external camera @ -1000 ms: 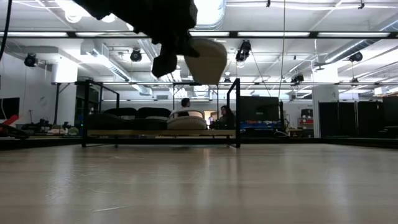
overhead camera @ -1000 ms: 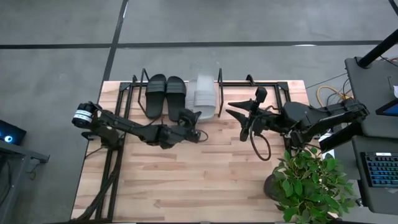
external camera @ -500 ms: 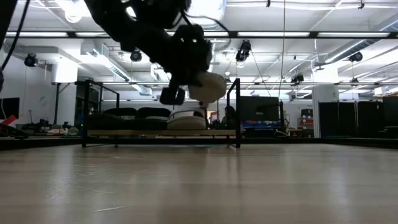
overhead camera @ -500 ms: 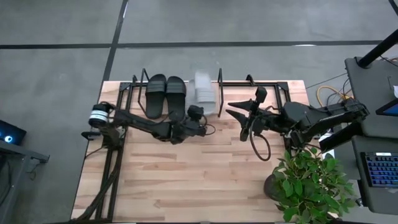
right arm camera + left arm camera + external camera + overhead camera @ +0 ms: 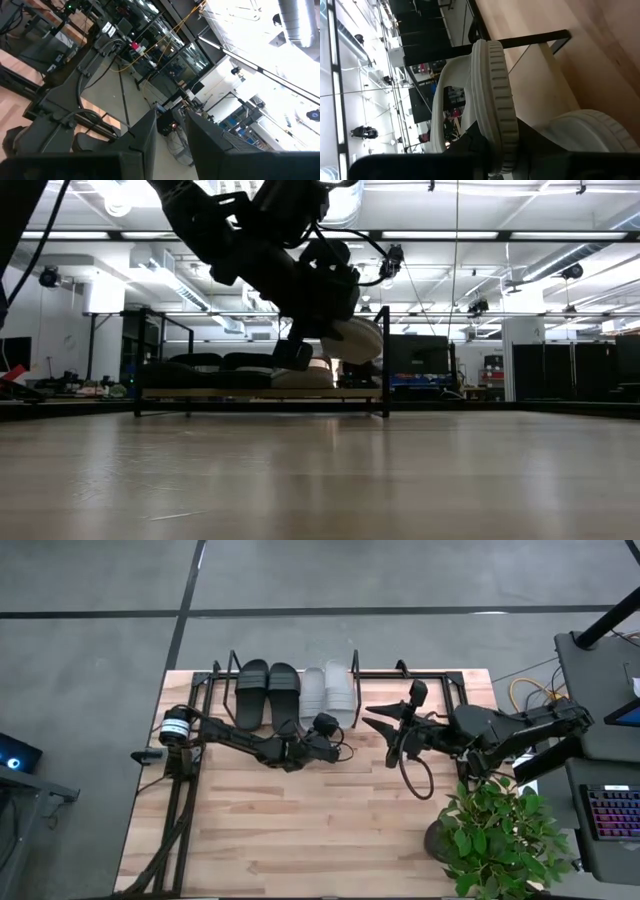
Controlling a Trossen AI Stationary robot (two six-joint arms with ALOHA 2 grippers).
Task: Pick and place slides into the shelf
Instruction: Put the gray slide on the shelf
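- Since one second ago, our left arm has stretched farther toward the shelf [image 5: 215, 690], and the grey slide we carry [image 5: 341, 692] has gone from hanging high in front of the rack to sitting low over its right end.
- Our left gripper [image 5: 326, 730] is at the front edge of the shelf, just by the heel of that slide.
- From the left wrist, the left gripper's fingers are closed on the sole of the grey slide we carry [image 5: 495, 100], which stands on its edge there with its ridged side showing.
- From table height, the grey slide we carry [image 5: 352, 340] is tilted and hangs a little above the wooden board of the shelf [image 5: 260, 393]; we cannot tell if any part of it touches the board.
- The other grey slide [image 5: 313, 695] lies flat on the shelf, just beside the one we hold.
- Two black slides [image 5: 266, 694] lie side by side on the shelf, to the left of the grey ones from above.
- From above, all four slides sit in one row on the rack.
- Our right gripper [image 5: 378, 716] waits above the table [image 5: 300, 830], to the right of the shelf and apart from the slides.
- Its fingers are spread apart and hold nothing.
- A green plant [image 5: 500, 835] stands at the table's right edge, near the right arm.
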